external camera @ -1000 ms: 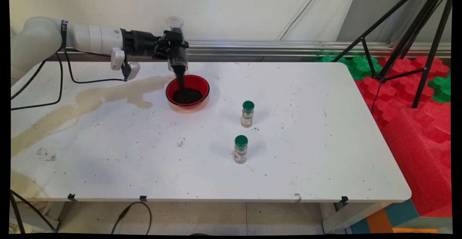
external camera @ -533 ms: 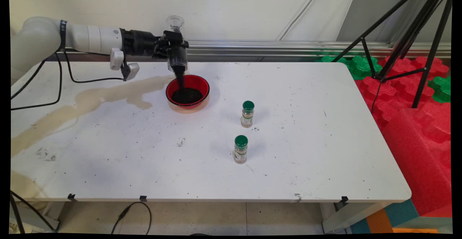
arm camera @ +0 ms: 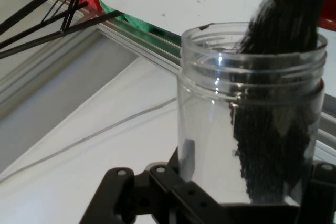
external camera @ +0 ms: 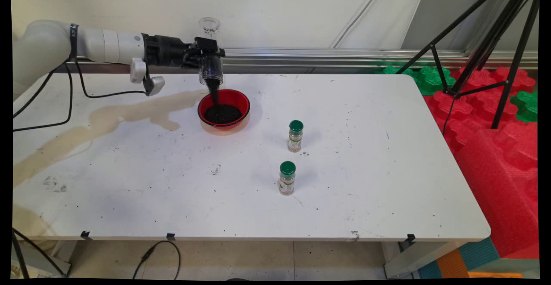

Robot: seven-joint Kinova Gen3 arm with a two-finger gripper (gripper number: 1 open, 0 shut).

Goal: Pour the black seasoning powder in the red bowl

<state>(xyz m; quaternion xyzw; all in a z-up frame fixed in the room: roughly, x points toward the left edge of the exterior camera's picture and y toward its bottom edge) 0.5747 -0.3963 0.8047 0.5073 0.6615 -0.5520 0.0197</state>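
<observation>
You see gripper fingers pinching clear jar upside down just above red bowl, so dark grains fall inside, not onto bench. Two green-capped bottles stand right of bowl.

Clear, glossy plastic jar in the matt black gripper; dark, coarse granules stream below into a shiny red bowl. Scuffed, stained white tabletop underneath.
</observation>
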